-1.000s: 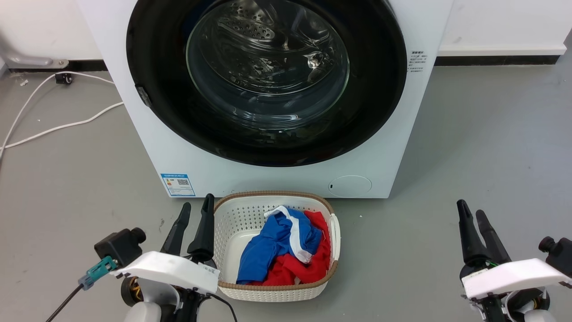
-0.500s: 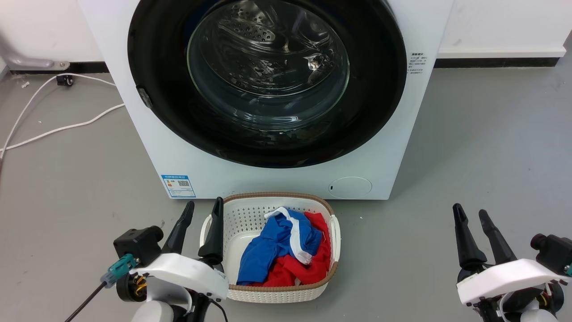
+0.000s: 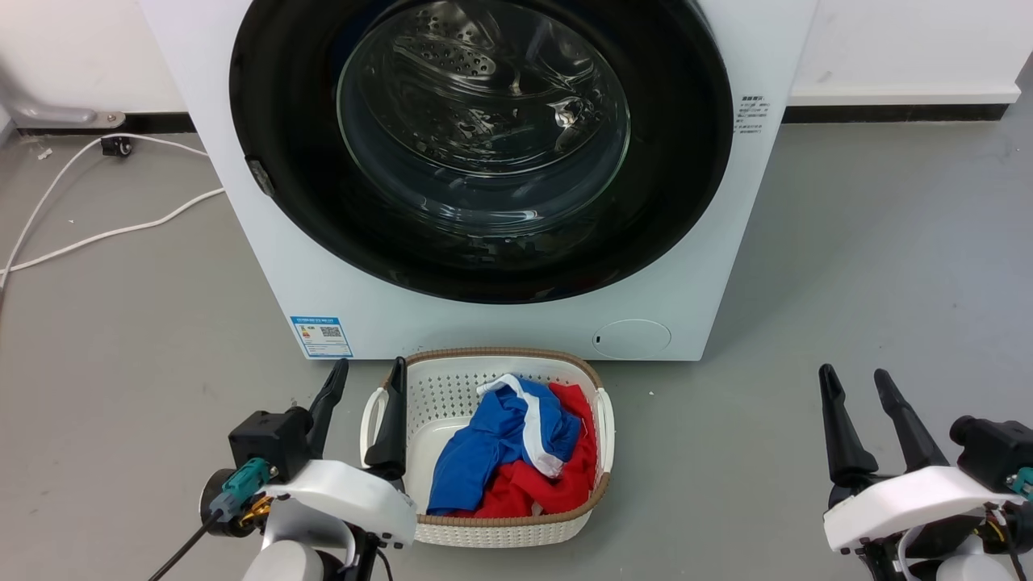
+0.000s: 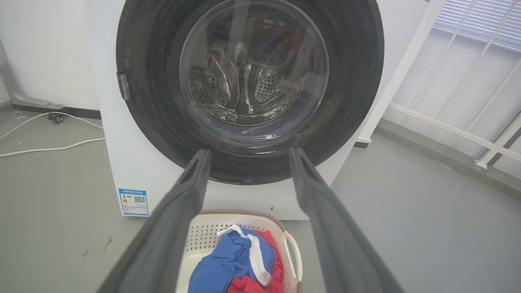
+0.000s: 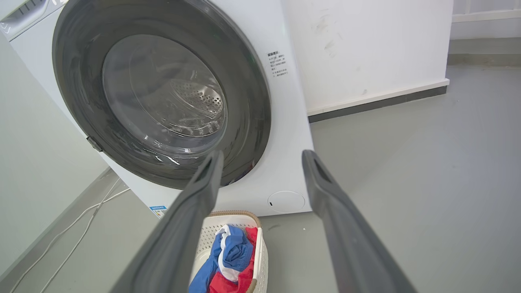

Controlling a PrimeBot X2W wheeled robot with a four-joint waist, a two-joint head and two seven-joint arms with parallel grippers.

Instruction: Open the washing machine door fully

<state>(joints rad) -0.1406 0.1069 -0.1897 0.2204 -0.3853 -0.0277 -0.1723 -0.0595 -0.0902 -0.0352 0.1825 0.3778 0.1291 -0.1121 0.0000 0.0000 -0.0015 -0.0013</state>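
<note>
The white washing machine (image 3: 266, 266) (image 4: 114, 171) (image 5: 289, 122) stands straight ahead. Its washing machine door (image 3: 282, 161) (image 4: 154, 122) (image 5: 248, 118), a glossy black disc with a clear bowl window, sits flat against the front, with a small grey latch at its left rim. My left gripper (image 3: 368, 374) (image 4: 249, 156) hovers open low at the left, beside the basket's left handle, well short of the door. My right gripper (image 3: 854, 382) (image 5: 262, 158) is open low at the right over bare floor. Both hold nothing.
A white laundry basket (image 3: 436, 524) (image 4: 203, 228) (image 5: 262, 260) with blue and red clothes sits on the floor against the machine's base. White cables (image 3: 97, 234) lie on the grey floor at left. A white wall (image 3: 888, 40) runs behind, with a white railing (image 4: 447, 126) to the right.
My left arm has turned its gripper, its fingers still wide open beside the basket handle. The right gripper's fingers are still wide open. The door has not moved.
</note>
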